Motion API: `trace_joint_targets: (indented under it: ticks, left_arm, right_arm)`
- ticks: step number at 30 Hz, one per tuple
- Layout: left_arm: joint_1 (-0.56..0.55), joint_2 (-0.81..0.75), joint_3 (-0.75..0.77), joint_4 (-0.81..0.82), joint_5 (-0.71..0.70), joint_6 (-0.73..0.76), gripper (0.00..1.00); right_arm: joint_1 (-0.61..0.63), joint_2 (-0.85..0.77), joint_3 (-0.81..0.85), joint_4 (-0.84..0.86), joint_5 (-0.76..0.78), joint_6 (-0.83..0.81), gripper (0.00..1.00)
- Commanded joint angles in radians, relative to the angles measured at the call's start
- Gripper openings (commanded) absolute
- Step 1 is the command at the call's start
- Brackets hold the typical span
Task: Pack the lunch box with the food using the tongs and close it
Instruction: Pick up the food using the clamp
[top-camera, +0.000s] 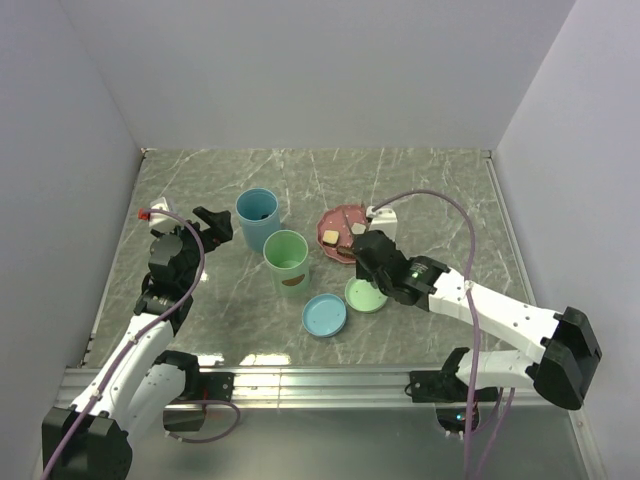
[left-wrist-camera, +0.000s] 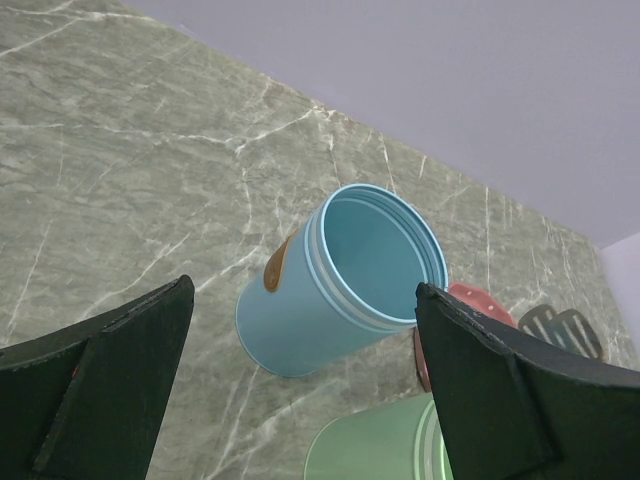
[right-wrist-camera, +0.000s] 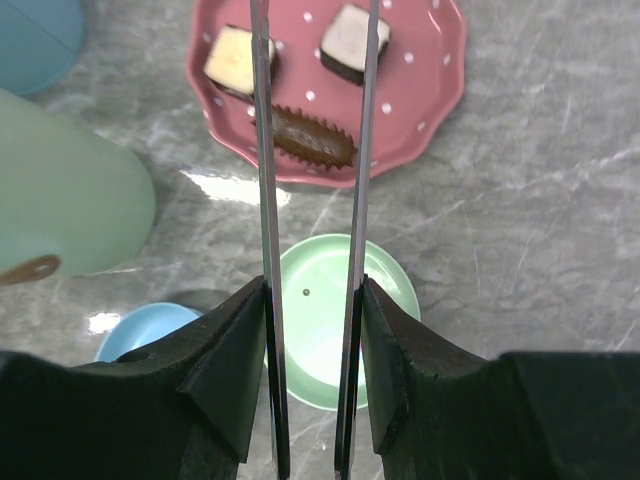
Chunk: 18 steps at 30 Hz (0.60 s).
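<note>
Right gripper (right-wrist-camera: 313, 300): I have it clamped on the tongs (right-wrist-camera: 264, 200), one finger pressing on the outside of each thin metal arm. The two arms are parallel with a narrow gap between them. They reach out over the pink dotted plate (right-wrist-camera: 420, 90); their tips run past the top edge of the wrist view.

Food, all on the plate: two square cream-and-dark pieces (right-wrist-camera: 240, 62) (right-wrist-camera: 352, 42) at the far side and one brown ridged piece (right-wrist-camera: 310, 140) near the front rim. The left tong arm crosses the left square and the left end of the brown piece; the right arm passes just beside its right end. I cannot tell whether the metal touches any of it.

Directly under my right fingers lies the green lid (right-wrist-camera: 390, 300). The blue lid (right-wrist-camera: 140, 330) is to its left, with the green cup (right-wrist-camera: 60, 190) upright beyond it.

Left gripper (top-camera: 213, 222): fingers spread fully wide and holding nothing, aimed at the blue cup (left-wrist-camera: 330, 300), which is upright on the marble table (top-camera: 420, 180) and apart from both fingers.
</note>
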Motion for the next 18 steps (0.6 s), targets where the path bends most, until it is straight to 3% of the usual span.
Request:
trace_joint_targets:
  ticks: [1,18]
  left_arm:
    - [0.000,-0.017,-0.005,0.036,0.016,-0.014,0.99]
    - [0.000,-0.008,-0.006,0.041,0.018,-0.016,0.99]
  right_arm:
    - [-0.028,-0.031,-0.038,0.074,-0.029,0.040,0.47]
    - [-0.079,0.017,-0.113,0.130,-0.086,0.074,0.49]
